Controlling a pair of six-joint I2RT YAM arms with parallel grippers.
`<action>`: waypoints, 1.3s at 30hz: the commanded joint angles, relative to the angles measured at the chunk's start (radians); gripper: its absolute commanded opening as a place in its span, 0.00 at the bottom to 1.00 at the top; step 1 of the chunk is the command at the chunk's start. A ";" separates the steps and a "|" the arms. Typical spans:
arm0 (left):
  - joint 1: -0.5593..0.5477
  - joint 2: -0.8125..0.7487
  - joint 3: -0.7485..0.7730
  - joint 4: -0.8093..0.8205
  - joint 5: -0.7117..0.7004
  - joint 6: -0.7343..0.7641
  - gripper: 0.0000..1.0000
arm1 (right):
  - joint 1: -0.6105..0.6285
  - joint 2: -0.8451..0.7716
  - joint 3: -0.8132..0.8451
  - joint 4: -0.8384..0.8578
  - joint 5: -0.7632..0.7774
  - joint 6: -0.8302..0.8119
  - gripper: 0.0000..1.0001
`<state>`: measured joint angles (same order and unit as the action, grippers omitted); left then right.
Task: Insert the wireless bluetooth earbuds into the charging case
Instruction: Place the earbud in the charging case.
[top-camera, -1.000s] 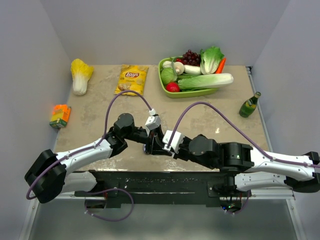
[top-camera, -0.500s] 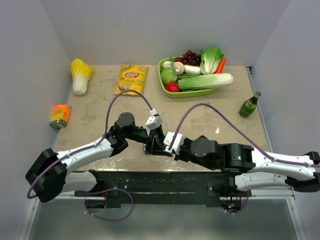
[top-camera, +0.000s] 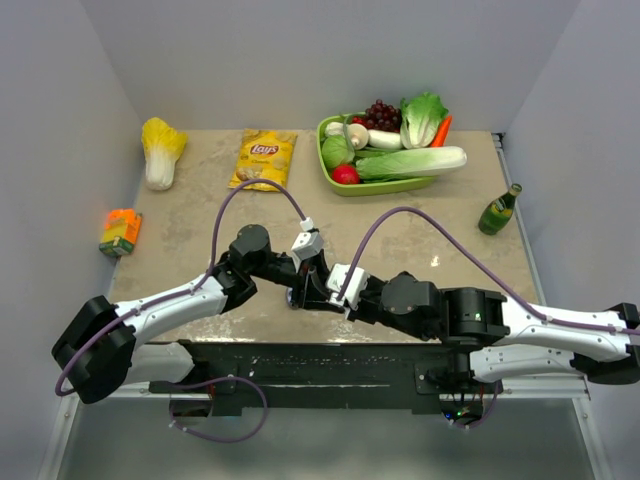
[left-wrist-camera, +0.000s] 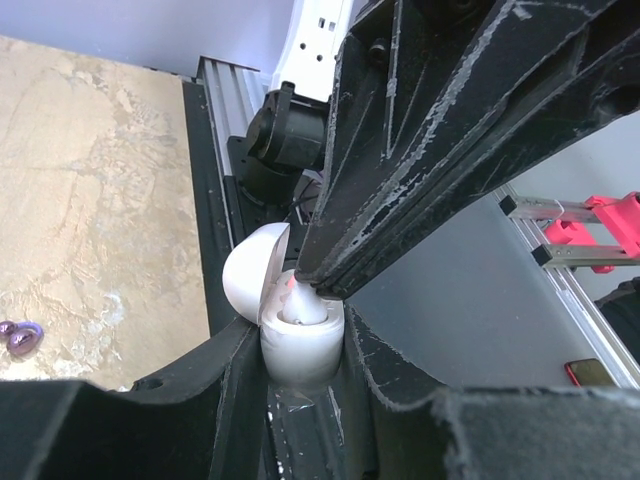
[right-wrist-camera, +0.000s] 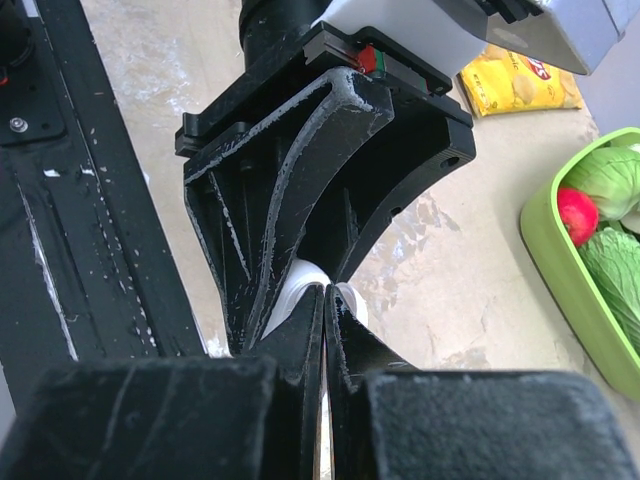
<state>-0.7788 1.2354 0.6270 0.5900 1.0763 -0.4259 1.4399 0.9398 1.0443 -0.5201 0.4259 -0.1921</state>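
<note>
Left jaws clamp the white case, lid open, just beside the table's near edge. Right jaws, nearly closed, tip onto a white bud in the case (whether gripped, unclear). Two lilac buds lie on the table apart from it; chips and tray sit well off at the far edge.

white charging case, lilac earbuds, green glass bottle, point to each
white round charging case (left-wrist-camera: 300, 350): left wrist view, lower shell
lilac pebble-like earbuds (left-wrist-camera: 25, 340): left wrist view, the bud fully in frame
green glass bottle (top-camera: 497, 212): top view, body
</note>
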 joint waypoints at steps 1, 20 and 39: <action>0.009 -0.008 0.040 0.100 0.011 -0.013 0.00 | 0.011 -0.025 -0.013 0.025 -0.013 0.000 0.00; 0.009 -0.008 -0.016 0.404 0.057 -0.169 0.00 | 0.010 -0.075 -0.023 0.075 -0.049 -0.006 0.00; 0.009 0.035 -0.016 0.545 0.125 -0.266 0.00 | 0.010 -0.067 0.017 0.068 -0.038 -0.040 0.04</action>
<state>-0.7727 1.2778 0.5980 1.0214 1.1786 -0.6712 1.4467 0.8696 1.0321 -0.4297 0.3870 -0.2108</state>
